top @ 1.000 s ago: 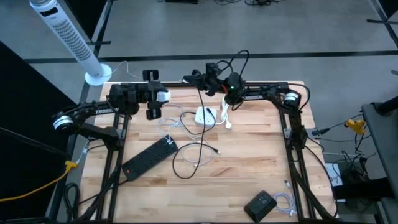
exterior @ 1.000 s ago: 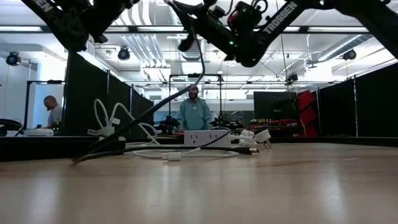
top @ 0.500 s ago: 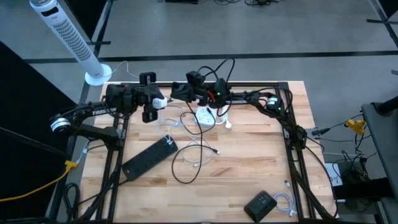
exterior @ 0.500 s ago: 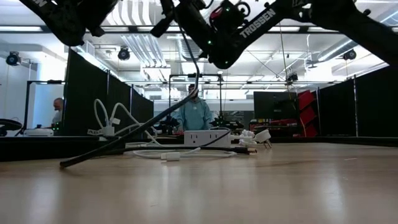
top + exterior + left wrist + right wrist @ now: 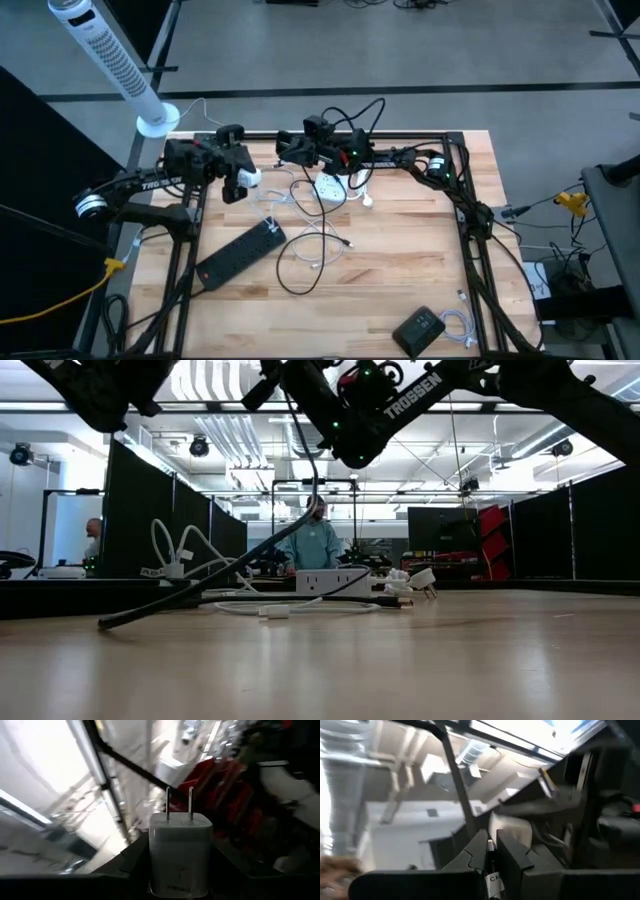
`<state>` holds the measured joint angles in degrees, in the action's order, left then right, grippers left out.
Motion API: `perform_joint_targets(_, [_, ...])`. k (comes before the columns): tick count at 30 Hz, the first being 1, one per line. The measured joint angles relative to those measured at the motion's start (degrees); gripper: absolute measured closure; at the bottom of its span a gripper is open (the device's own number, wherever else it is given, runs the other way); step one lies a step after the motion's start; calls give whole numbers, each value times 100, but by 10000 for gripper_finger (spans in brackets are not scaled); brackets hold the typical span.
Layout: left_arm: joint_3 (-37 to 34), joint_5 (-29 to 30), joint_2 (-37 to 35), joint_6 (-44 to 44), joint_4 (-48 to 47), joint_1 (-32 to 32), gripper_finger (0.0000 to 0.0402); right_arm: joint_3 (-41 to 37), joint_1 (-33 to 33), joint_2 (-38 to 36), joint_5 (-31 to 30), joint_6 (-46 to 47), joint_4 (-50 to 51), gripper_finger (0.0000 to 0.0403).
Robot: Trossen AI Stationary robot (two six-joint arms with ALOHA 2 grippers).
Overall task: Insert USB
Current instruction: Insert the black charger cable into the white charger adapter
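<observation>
One camera looks straight down on the whole desk [image 5: 400,260]. One sits low at the desk's near edge and looks level across to the far edge and the room. Both show the white power strip [image 5: 330,187]. Each wrist camera looks very close past its own fingers.

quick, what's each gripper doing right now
Left gripper: shut on the white wall charger, prongs pointing away from it.
Right gripper: shut on a cable plug.

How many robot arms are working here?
2. The left gripper holds a white charger above the table's far-left part; the right gripper, close beside it, grips a black cable.
</observation>
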<state>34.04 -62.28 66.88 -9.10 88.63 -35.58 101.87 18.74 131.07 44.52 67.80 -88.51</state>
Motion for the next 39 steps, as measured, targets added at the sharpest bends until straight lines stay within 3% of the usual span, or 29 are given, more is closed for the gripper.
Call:
perform_joint_targets(4, [-2, 664, 16, 20, -331, -6, 258, 2, -37, 21, 49, -570, 462, 389])
perform_joint_targets(13, [-11, -356, -49, -591, -528, -4, 258, -3, -137, 31, -195, -619, 440, 389])
perform_joint_targets(22, [-11, -543, -27, -1143, -519, -4, 258, -3, -290, 31, -379, -633, 609, 389])
perform_joint_targets(39, [-10, -691, -106, -1124, -441, 130, 258, -3, -389, 28, -401, -648, 553, 389])
